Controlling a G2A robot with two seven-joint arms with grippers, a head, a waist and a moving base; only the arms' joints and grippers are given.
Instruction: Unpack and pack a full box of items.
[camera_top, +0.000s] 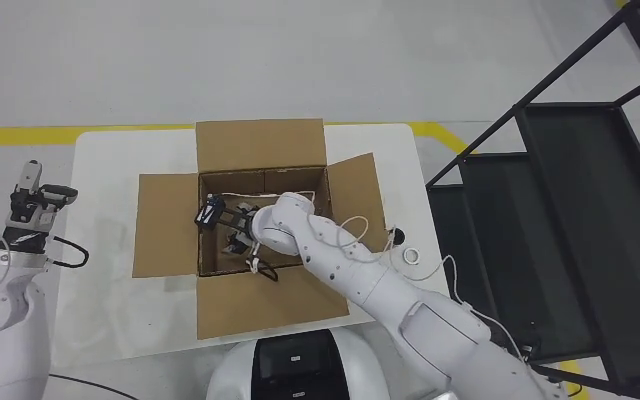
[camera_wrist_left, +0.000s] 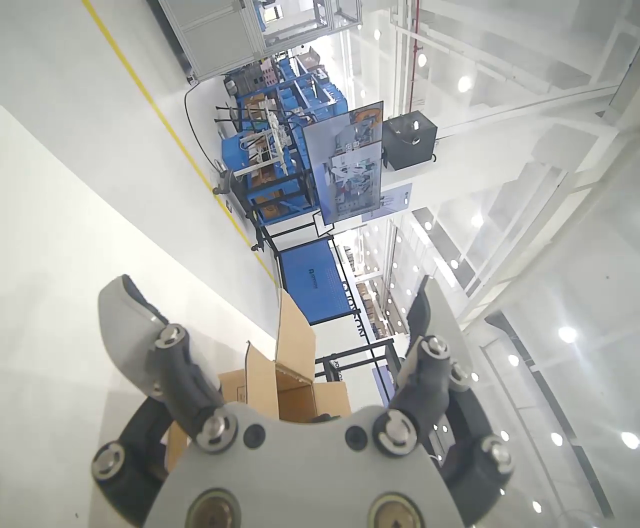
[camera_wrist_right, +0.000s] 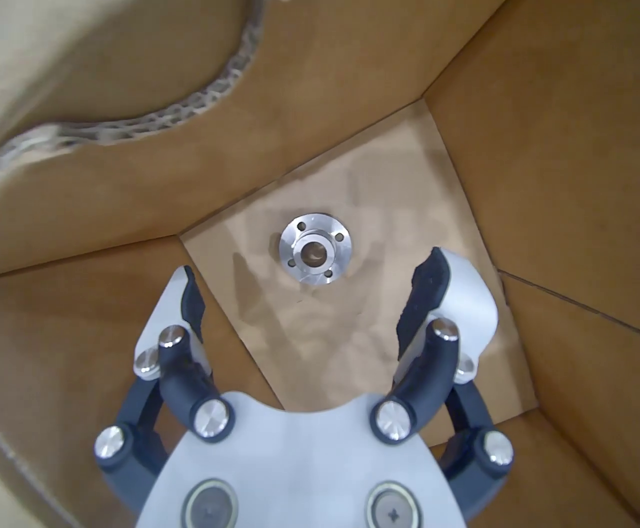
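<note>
Lying flat on the floor of the box (camera_wrist_right: 550, 150), the metal flange (camera_wrist_right: 315, 255) is the one item I can see inside. It rests on a lighter sheet of paper (camera_wrist_right: 350, 325), apart from all the walls. The right gripper (camera_wrist_right: 311, 280) hangs above it inside the box, its two fingers spread wide with nothing between them. It does not touch the flange. In the top view this gripper (camera_top: 214, 213) is in the left part of the box (camera_top: 260, 145), and its arm lies over the near right corner.

My judgement is that the box is either nearly emptied or only begun to be filled; from these pictures I cannot tell which. If it is being unpacked, this flange seems to be one of the last pieces. The part of the floor under the arm is hidden, so more may lie there. On the table (camera_top: 110, 170), just right of the right flap, lie two small things (camera_top: 404, 248), too small to name.

As for room, the four flaps are folded outward, so the opening is free from above. The walls are high around the gripper and probably leave little room to tilt sideways. The flange is low and thin, so the fingers would likely have to go down almost to the paper.

The left gripper (camera_top: 35, 200) is at the left edge of the table, well apart from the box, its fingers (camera_wrist_left: 125, 300) apart and holding nothing. Right of the table stand black steps (camera_top: 540, 200).
</note>
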